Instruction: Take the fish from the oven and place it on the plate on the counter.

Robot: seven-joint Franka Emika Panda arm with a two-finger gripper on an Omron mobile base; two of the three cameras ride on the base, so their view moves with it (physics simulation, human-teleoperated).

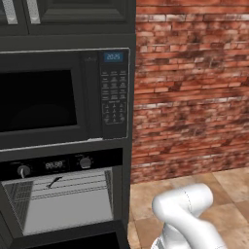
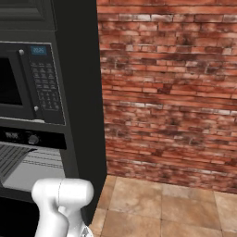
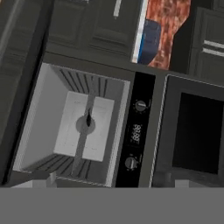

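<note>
The oven (image 1: 63, 194) stands open, and I take it as the landmark. In the left base view its left side and its lowered door are cut off by the edges, and in the right base view one sees just a corner of its grey inside below the control strip.

The fish (image 1: 53, 183) lies on the wire rack (image 1: 73, 187) inside the oven, near the back and left of the middle. It is a thin dark sliver, and its long axis runs slanted — the lower end toward the front left, the upper end toward the back right. Which end is the head is too small to tell. In the hand view the fish (image 3: 88, 119) is a small dark mark in the middle of the cavity, and the picture is rolled.

The cavity is smooth grey with ribbed side walls. Above it sits a black glossy strip with two round knobs and a small display (image 1: 54, 165).

Directly above the oven is the black microwave (image 1: 63, 97) with a keypad. To the right of the oven rises a rough red brick wall (image 1: 189, 87), over a floor of tan tiles (image 2: 157, 208).

The gripper's fingers are not clear — I cannot tell how wide they stand.
</note>
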